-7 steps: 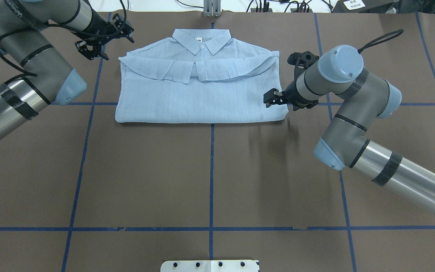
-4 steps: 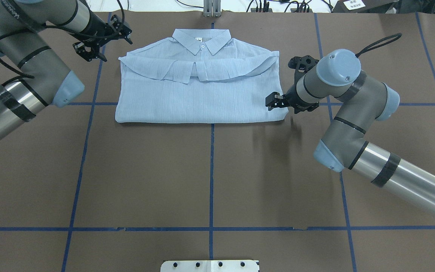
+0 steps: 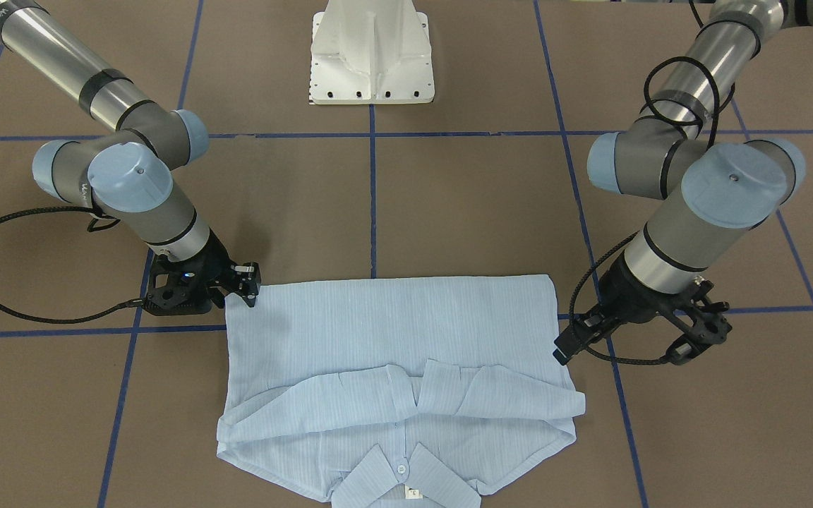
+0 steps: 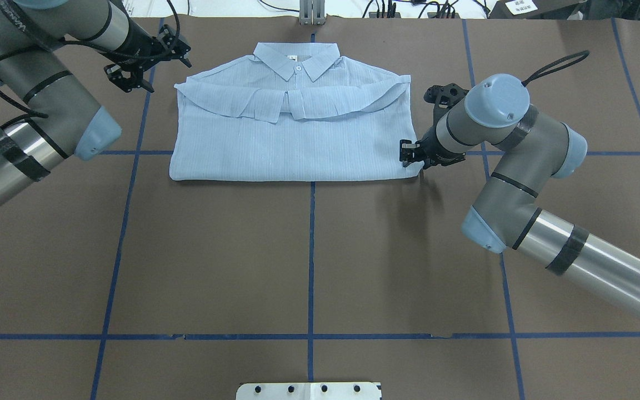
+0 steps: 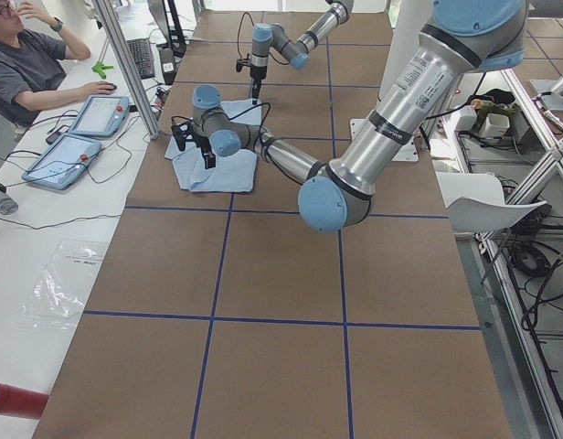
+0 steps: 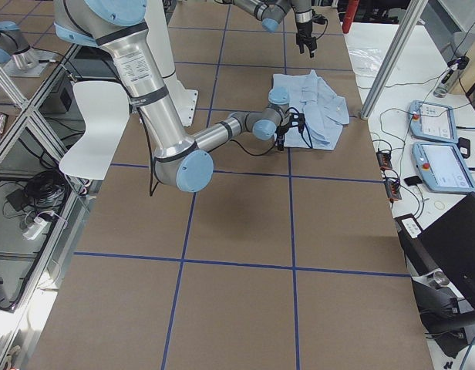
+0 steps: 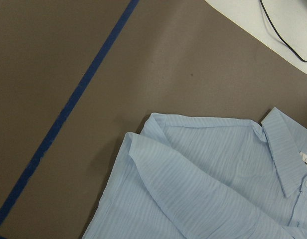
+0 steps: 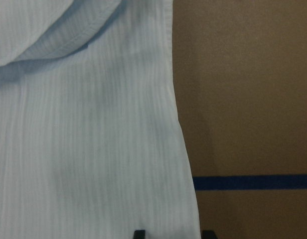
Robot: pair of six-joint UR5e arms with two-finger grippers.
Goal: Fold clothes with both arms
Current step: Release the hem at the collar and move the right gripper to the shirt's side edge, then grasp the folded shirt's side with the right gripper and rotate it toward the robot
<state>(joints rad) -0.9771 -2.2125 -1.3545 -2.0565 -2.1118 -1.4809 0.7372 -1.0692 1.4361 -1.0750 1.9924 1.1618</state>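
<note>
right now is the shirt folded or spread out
Folded: the shirt lies as a compact rectangle, both sleeves laid across the chest below the collar.

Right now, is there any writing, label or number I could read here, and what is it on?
None reads clearly.
Lettering on the left arm: blurred.
Mark on the collar tag of the shirt: too small.
White label past the table's far edge: too small.

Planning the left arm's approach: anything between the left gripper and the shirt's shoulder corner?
Nothing visible. The left gripper hangs open just beside the shirt, off its shoulder corner, and only bare brown table lies between them.
</note>
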